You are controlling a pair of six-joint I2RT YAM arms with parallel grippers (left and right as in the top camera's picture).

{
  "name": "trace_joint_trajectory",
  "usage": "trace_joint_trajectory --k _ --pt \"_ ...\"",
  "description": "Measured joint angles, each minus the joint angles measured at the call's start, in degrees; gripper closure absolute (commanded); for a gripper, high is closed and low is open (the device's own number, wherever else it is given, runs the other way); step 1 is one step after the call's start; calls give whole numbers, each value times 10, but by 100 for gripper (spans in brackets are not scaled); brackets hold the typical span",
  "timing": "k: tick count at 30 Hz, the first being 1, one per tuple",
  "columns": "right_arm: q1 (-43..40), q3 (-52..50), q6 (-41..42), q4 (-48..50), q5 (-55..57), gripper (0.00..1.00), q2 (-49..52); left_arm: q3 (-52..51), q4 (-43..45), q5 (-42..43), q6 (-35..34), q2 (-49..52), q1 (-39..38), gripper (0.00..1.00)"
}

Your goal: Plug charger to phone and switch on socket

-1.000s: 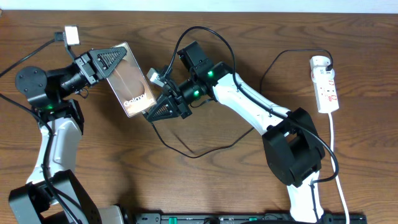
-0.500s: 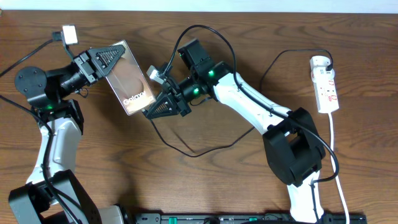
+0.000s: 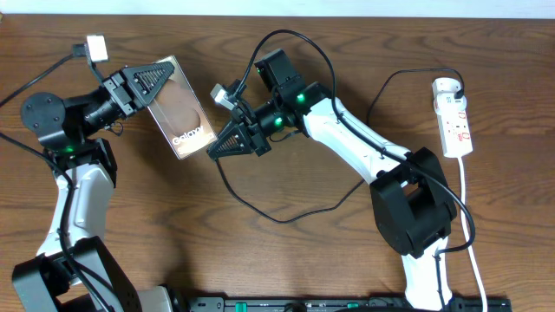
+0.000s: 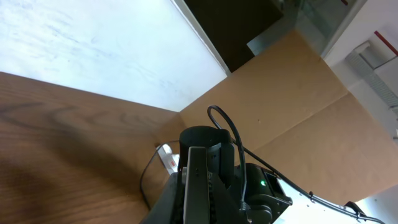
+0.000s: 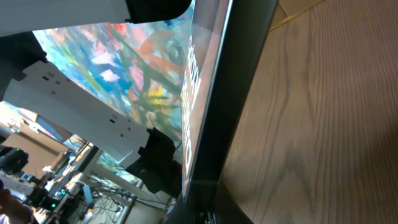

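Brown wood-grain surface (image 3: 173, 234) fills the overhead view, its far edge running along the top of the frame just above both arms. At upper left, the left gripper (image 3: 156, 82) has its fingers clamped on the upper end of the phone (image 3: 182, 113). The phone is held tilted off the wood, its "Galaxy" end pointing to lower right. The right gripper (image 3: 221, 147) sits just beside that lower short edge with its fingers pressed together. Whether the plug tip is pinched between them cannot be told. In the right wrist view the phone's dark edge (image 5: 214, 93) crosses the frame at close range, with bare wood to its right. The charger (image 3: 277, 217) loops its black cable below the right gripper through the middle, then climbs toward the socket (image 3: 455, 121), which lies along the right edge of the frame, well apart from the phone. Open wood remains at lower centre and between the cable loop and the socket.
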Motion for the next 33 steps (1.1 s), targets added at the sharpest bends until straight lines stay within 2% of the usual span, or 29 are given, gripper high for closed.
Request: trace_joint_trajectory --k 10,18,21,23,24,27,28,29,30,31,33 --pt "-2 0 7 -31 31 99 0 0 -1 -6 5 0 9 93" --pt "-2 0 27 -34 87 99 0 0 0 -7 0 0 92 93" --pt "-2 0 75 -40 165 99 0 0 0 -5 -7 0 127 93" --pt "-2 0 111 -52 226 90 0 0 -1 1 -12 0 141 93" --pt "-2 0 131 -62 262 80 0 0 0 4 -13 0 147 93" --pt "-2 0 196 -87 377 31 0 0 -1 9 -16 0 159 93" --pt "-2 0 212 -93 409 30 0 0 0 10 -17 0 162 93" --pt "-2 0 228 -101 443 47 0 0 0 11 -17 0 165 93" --pt "-2 0 238 -108 478 95 0 0 0 11 -17 0 166 93" --pt "-2 0 250 -114 506 99 0 0 -1 12 -17 0 169 93" --pt "-1 0 266 -127 556 99 0 0 0 12 -17 0 172 93"
